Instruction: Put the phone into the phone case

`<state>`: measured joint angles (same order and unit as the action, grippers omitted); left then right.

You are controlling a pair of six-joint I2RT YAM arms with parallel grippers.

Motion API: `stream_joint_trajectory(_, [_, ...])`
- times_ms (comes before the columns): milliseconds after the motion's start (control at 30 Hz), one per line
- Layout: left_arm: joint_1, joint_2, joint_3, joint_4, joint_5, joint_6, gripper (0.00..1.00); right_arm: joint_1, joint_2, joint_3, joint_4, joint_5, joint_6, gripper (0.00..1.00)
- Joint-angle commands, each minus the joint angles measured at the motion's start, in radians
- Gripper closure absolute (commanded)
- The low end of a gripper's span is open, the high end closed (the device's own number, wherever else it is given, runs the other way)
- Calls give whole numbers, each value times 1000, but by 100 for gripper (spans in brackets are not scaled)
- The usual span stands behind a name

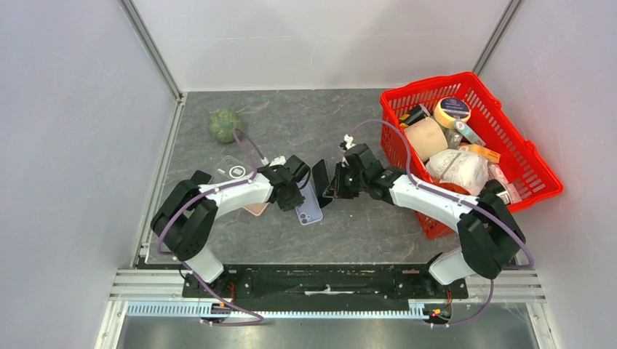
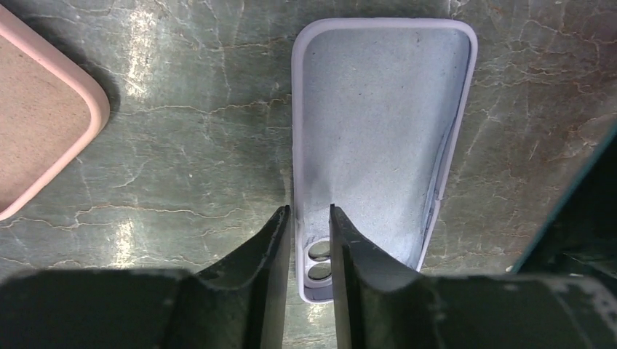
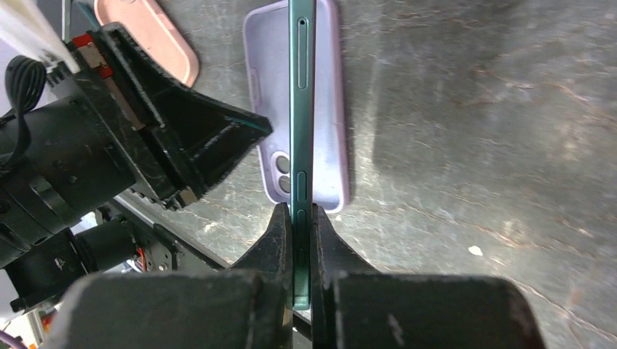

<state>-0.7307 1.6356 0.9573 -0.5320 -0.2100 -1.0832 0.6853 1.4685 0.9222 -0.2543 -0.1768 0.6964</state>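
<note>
A lilac phone case [image 2: 378, 109] lies open side up on the table, camera cutout toward my left gripper. It also shows in the top view [image 1: 310, 209] and the right wrist view [image 3: 327, 109]. My left gripper [image 2: 309, 211] straddles the case's left wall by the cutout, jaws a narrow gap apart and not pinching it; in the top view the left gripper [image 1: 295, 198] is at the case's left. My right gripper [image 3: 302, 207] is shut on a dark green phone [image 3: 301, 109], held on edge over the case. In the top view the phone [image 1: 321, 183] stands just right of the case, held by the right gripper [image 1: 333, 187].
A pink case [image 1: 257, 209] lies left of the lilac one, with a clear case [image 1: 231, 169] behind it. A green ball [image 1: 225, 124] sits at the back left. A red basket [image 1: 429, 82] full of items stands at the right.
</note>
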Motion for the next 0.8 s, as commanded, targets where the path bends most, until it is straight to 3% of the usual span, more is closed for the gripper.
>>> stream_joint_trajectory(0, [-3, -58, -17, 41, -45, 11, 63, 43, 24, 3, 166, -56, 5, 100])
stream_joint_trajectory(200, [-3, -150, -47, -31, -150, 21, 63, 76, 79, 0, 213, -73, 24, 100])
stream_joint_trajectory(333, [-1, -174, -64, -49, -184, 36, 90, 96, 118, -3, 242, -85, 39, 100])
stream_joint_trajectory(400, [-1, -165, -70, -43, -183, 40, 98, 103, 135, -6, 247, -90, 44, 100])
stream_joint_trajectory(767, [-1, -87, -89, 34, -141, 57, 98, 111, 192, -22, 329, -103, 46, 100])
